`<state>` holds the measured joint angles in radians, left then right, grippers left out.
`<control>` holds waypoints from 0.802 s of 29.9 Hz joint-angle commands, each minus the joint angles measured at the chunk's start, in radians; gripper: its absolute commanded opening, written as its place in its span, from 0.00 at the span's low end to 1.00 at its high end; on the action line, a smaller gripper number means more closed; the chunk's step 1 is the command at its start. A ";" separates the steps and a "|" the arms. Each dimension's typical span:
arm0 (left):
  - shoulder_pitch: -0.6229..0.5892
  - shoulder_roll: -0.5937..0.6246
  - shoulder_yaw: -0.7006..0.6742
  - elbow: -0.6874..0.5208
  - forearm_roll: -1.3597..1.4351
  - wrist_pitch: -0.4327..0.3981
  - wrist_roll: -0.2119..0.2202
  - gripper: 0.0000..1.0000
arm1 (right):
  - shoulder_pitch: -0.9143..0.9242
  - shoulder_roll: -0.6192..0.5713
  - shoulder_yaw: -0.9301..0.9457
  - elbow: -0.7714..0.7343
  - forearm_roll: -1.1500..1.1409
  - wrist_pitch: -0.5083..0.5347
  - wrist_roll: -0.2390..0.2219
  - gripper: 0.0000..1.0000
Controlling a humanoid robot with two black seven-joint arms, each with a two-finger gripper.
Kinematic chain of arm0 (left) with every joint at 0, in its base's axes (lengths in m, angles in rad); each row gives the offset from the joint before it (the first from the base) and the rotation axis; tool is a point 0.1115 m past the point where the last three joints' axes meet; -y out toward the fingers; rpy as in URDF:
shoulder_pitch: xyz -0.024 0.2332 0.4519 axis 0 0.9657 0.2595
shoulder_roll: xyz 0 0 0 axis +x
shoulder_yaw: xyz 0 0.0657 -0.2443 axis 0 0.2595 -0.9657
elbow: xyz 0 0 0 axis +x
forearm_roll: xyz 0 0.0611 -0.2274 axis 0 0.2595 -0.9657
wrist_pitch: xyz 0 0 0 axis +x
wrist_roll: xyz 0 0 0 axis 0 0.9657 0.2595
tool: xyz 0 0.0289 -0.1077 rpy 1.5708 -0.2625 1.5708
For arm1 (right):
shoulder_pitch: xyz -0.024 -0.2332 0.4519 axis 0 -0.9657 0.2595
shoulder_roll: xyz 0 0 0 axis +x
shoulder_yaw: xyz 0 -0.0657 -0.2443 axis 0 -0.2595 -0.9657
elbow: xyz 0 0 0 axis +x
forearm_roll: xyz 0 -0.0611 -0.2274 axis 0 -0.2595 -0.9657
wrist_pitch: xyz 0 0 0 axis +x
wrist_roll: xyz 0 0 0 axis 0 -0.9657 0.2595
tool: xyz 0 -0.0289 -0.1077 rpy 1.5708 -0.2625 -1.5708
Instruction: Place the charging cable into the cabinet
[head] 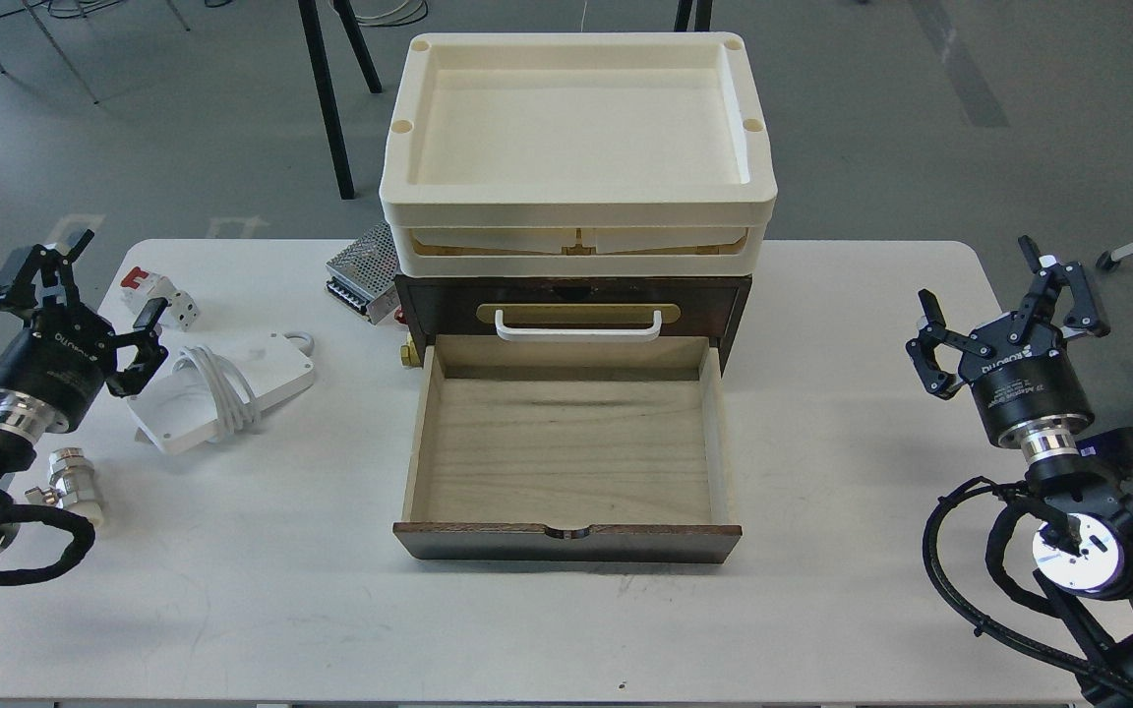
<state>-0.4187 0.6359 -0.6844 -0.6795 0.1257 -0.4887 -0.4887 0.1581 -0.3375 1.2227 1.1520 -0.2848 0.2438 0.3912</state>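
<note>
White and flat, the charging cable lay on the counter just to the right of the left gripper, whose fingers stood apart and empty, not yet poised to take the brick by its cord-wrapped middle. Farther right of it, the cabinet had its drawer pulled out, ready to receive. The right gripper hung apart too, well clear on the far side of the cabinet.

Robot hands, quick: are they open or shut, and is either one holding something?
Left gripper: open, holding nothing, just left of the charging cable.
Right gripper: open, holding nothing, out to the right of the cabinet.
</note>
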 commanded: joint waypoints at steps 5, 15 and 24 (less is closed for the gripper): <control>-0.051 0.103 0.008 0.009 0.179 0.000 0.000 1.00 | 0.000 0.000 0.001 0.000 0.000 0.000 0.000 0.99; -0.232 0.303 0.006 -0.037 0.895 0.000 0.000 0.97 | 0.001 0.000 0.003 -0.001 0.000 0.002 0.000 0.99; -0.267 0.409 0.008 -0.248 1.440 0.061 0.000 0.96 | 0.001 0.000 0.004 0.000 0.000 0.003 0.000 0.99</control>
<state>-0.6812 1.0247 -0.6764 -0.8773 1.4295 -0.4540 -0.4890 0.1592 -0.3375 1.2260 1.1511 -0.2845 0.2468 0.3912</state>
